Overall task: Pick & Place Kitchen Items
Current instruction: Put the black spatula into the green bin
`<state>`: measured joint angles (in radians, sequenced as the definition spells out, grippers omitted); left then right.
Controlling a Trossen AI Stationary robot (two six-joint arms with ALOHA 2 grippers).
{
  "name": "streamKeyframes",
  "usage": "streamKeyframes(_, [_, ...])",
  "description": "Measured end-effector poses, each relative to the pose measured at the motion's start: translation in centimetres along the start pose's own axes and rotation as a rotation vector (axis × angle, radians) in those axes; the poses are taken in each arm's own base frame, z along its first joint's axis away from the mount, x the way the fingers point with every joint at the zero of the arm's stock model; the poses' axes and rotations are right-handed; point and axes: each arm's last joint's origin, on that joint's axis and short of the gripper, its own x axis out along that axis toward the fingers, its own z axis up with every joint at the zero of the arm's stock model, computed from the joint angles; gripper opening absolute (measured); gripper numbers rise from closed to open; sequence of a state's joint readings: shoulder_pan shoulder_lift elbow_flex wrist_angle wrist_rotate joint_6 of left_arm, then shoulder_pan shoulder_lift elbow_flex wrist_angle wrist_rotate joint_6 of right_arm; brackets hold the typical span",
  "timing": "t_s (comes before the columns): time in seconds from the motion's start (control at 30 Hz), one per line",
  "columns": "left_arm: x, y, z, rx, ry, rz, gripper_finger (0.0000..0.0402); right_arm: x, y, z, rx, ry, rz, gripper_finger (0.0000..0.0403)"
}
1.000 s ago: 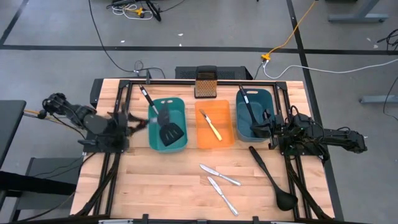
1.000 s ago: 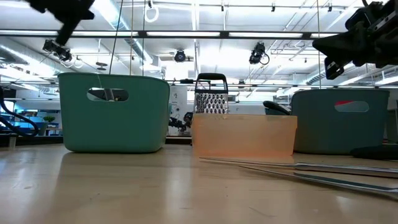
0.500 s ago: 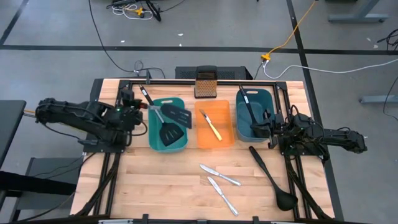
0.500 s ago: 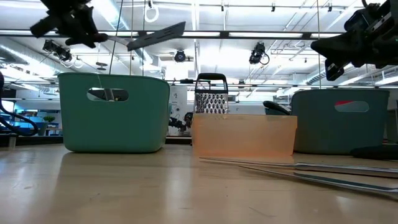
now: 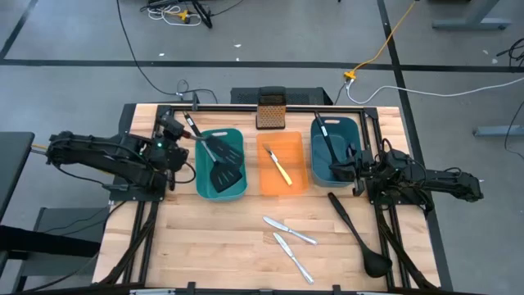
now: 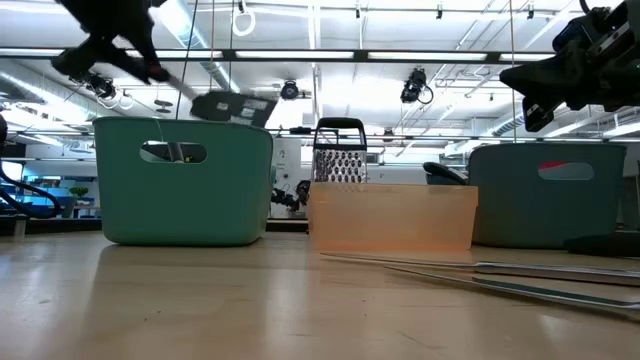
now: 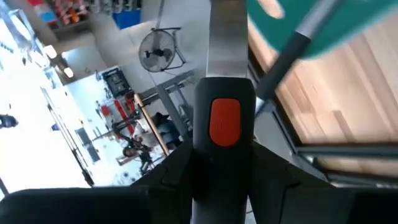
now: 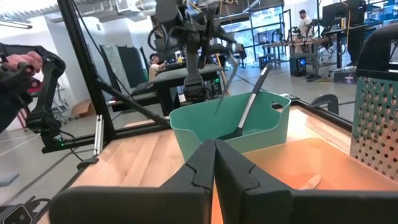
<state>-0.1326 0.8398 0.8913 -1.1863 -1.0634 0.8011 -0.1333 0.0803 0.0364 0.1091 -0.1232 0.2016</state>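
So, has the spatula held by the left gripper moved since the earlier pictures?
Yes. The spatula in the left gripper has dropped lower toward the teal bin, over its inside.

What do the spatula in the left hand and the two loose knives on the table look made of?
Spatula: matte black slotted head, probably plastic or nylon; handle of bright, reflective steel with a black grip, held in the left hand. Knives: all silver and shiny, likely stainless steel.
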Motion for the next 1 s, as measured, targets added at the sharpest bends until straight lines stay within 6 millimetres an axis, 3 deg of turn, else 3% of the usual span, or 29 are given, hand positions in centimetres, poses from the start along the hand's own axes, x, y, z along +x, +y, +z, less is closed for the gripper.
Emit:
streamKeyframes(0.13, [0.9,-1.8,0.5,0.101,0.030,-0.018,0.0115,0.0,0.0,0.0,0.000,0.001,0.000,0.0016])
streamKeyframes(0.63, [3.0,-4.7,3.4,0.242,-0.020,-0.105,0.0115,0.0,0.0,0.0,0.000,0.000,-0.004,0.0016])
streamKeyframes(1.0, [3.6,-5.1,4.5,0.284,-0.028,-0.107,0.0115,0.0,0.0,-0.1,0.001,0.010,-0.006,0.0016])
